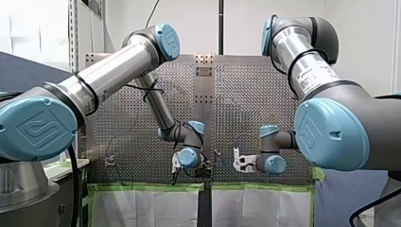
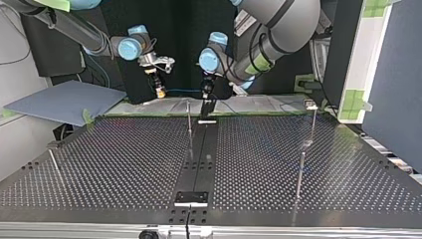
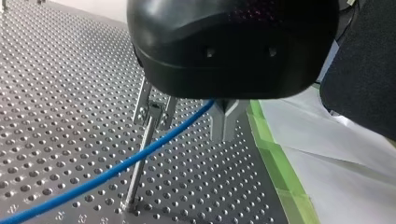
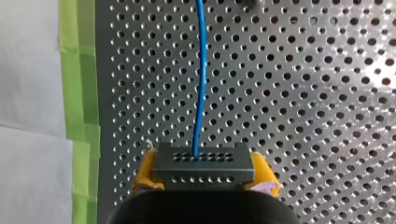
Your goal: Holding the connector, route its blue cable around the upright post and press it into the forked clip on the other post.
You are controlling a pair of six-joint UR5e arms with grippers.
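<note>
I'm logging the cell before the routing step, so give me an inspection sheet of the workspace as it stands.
Surface: perforated table with thin upright posts standing on it.
Job's things: connector, held; forked clip on its post, cable not in it.
Clutter: nothing seen.
Hands: right hand, yellow pads, shut on the connector; left hand shut on the blue cable.
Cables: blue cable runs from the connector to the left hand, crossing the clip's post below the fork.
Surroundings: green tape along the table edge, white sheet beyond.
</note>
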